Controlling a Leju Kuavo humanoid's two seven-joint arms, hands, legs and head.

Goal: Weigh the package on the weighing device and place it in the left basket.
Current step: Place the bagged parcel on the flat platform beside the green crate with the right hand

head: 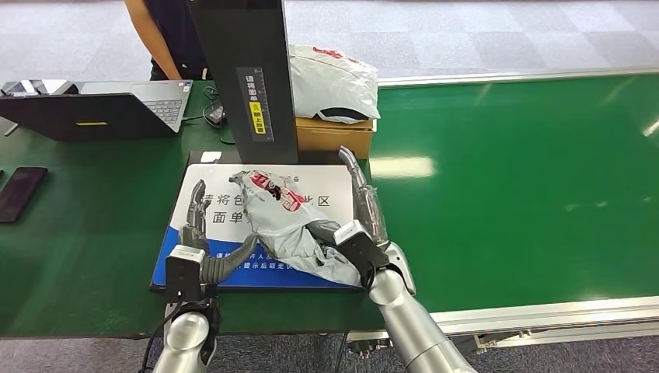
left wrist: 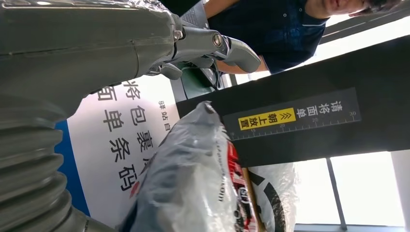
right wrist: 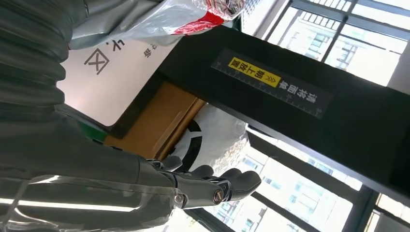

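Observation:
A crumpled grey package with a red and white label is held up between my hands above the white and blue platform of the weighing device, in front of its black post. My left hand is raised above the platform left of the package, fingers straight and apart, thumb reaching toward the package's near edge. My right hand lies along the package's right side with fingers stretched out and its thumb against the grey wrap. The left wrist view shows the package beside my extended fingers. In the right wrist view my fingers are stretched out.
A cardboard box with a white bag on it stands right of the post. A laptop and a phone lie at the left. A person stands behind the table. The green conveyor belt stretches right.

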